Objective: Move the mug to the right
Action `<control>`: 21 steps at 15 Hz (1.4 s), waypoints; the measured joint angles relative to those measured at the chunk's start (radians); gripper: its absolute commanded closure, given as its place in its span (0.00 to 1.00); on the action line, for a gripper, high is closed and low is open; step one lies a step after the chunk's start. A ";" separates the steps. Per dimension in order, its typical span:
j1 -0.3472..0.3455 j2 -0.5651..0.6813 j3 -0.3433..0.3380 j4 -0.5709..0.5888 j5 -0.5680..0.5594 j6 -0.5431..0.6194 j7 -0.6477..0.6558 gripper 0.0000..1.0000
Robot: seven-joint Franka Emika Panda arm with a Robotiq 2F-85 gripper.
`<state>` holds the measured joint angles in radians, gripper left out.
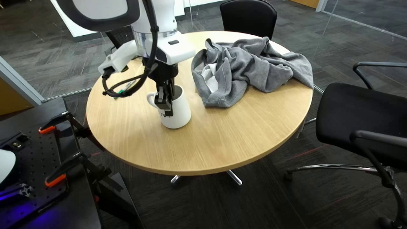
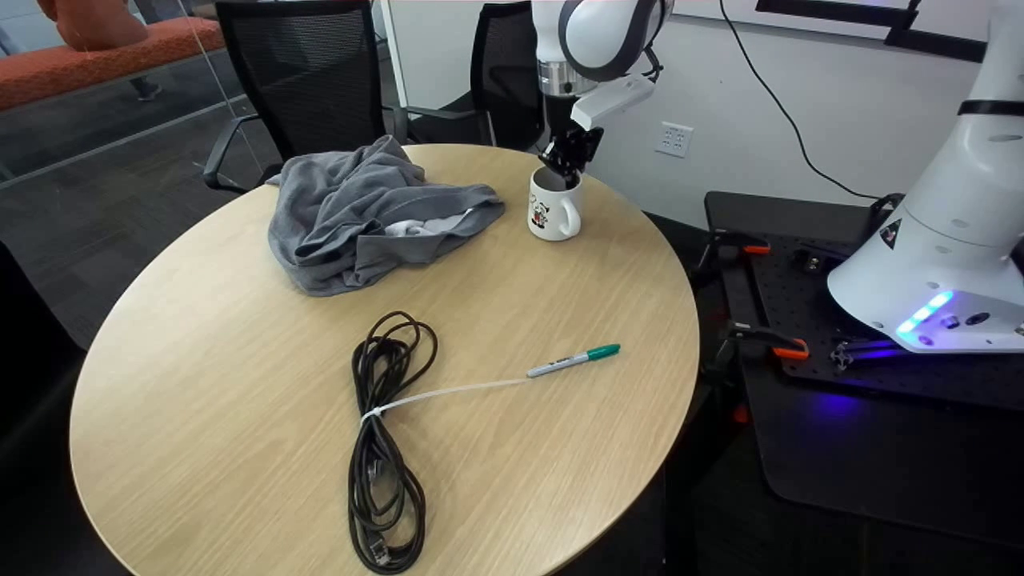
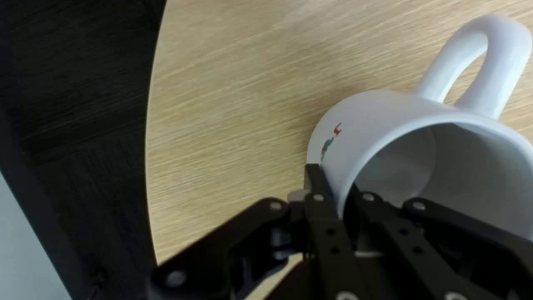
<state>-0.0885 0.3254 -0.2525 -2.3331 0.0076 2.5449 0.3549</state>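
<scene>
Exterior view | jaws on mug, figure print | marker, label blurred

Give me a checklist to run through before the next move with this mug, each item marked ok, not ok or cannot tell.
1. Gripper shut on the mug: ok; its jaws straddle the wall, one inside, one outside.
2. Mug upright: ok, in both exterior views.
3. Handle apart from the jaws: ok, in the wrist view.
4. Gray cloth and marker not touching the mug: ok.
5. Mug lifted off the table: cannot tell; no gap is evident under it.
6. Grip firm enough not to slip: cannot tell from pictures alone.
</scene>
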 measured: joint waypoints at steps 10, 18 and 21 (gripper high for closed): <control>-0.017 0.001 -0.009 0.030 0.013 -0.003 0.005 0.98; -0.018 0.016 -0.001 0.047 0.023 -0.013 0.005 0.92; -0.018 0.027 0.000 0.052 0.024 -0.014 0.005 0.86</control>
<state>-0.1061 0.3523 -0.2523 -2.2811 0.0318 2.5314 0.3597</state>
